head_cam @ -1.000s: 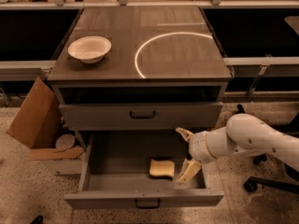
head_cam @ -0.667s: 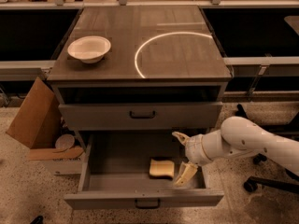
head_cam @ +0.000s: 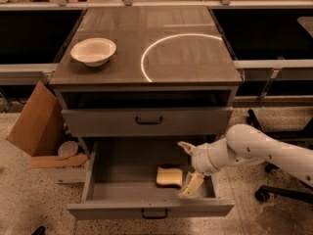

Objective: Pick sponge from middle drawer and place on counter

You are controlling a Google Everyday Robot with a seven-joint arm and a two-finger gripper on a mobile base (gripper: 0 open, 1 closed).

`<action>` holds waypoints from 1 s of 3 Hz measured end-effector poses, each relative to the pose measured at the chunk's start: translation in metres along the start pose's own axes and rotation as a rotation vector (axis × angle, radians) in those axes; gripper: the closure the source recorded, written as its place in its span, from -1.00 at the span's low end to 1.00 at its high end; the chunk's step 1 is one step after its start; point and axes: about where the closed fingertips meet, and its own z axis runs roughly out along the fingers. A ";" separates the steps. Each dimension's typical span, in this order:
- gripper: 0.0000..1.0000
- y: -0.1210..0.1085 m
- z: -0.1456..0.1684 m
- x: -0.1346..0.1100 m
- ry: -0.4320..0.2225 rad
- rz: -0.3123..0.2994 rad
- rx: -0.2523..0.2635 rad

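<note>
The pale yellow sponge (head_cam: 169,176) lies on the floor of the pulled-out middle drawer (head_cam: 122,173), right of its centre. My gripper (head_cam: 188,166) is open inside the drawer, just right of the sponge. One finger is at the sponge's front right corner and the other is up behind it. The fingers are not closed on the sponge. The white arm comes in from the right. The counter (head_cam: 186,58), with its white arc, is above the drawers.
A white bowl (head_cam: 93,51) sits on the counter's left side. The upper drawer front (head_cam: 146,121) is shut above the open drawer. A cardboard box (head_cam: 36,126) leans on the floor at the left. A chair base (head_cam: 266,192) stands on the floor at the right.
My gripper has moved a little to the left, closer to the sponge. The sponge has not moved.
</note>
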 end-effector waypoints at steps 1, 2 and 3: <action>-1.00 -0.003 0.022 0.022 0.017 0.028 -0.020; -1.00 -0.007 0.041 0.040 0.035 0.038 -0.018; -1.00 -0.017 0.060 0.058 0.048 0.058 0.014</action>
